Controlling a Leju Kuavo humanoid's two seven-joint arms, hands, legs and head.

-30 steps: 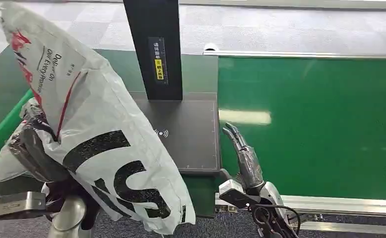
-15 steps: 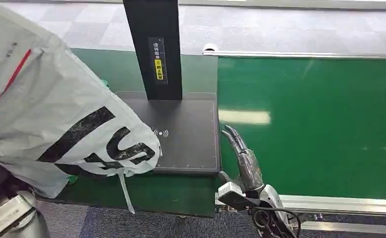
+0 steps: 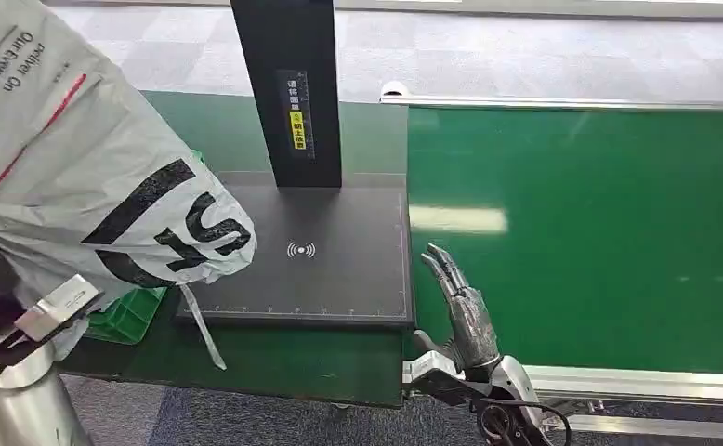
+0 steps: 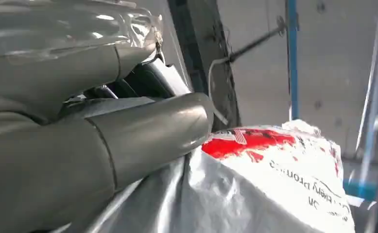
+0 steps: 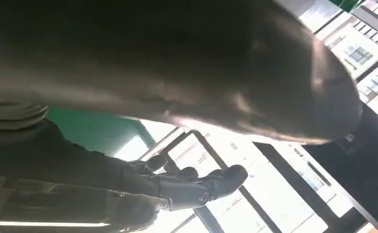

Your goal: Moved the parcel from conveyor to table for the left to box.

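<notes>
Two hands, one loaded: the left hand (image 4: 80,141) grips the white parcel (image 3: 88,177), held up over the table's left edge above the green box (image 3: 125,316), its long axis slanting toward the scanner plate (image 3: 321,255). Right hand (image 3: 465,311) stands empty, fingers apart, by the conveyor (image 3: 581,232).

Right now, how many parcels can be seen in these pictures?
1. The white plastic parcel is held up by the left hand, above the left side of the black scanner plate. Others may be hidden behind it.
</notes>
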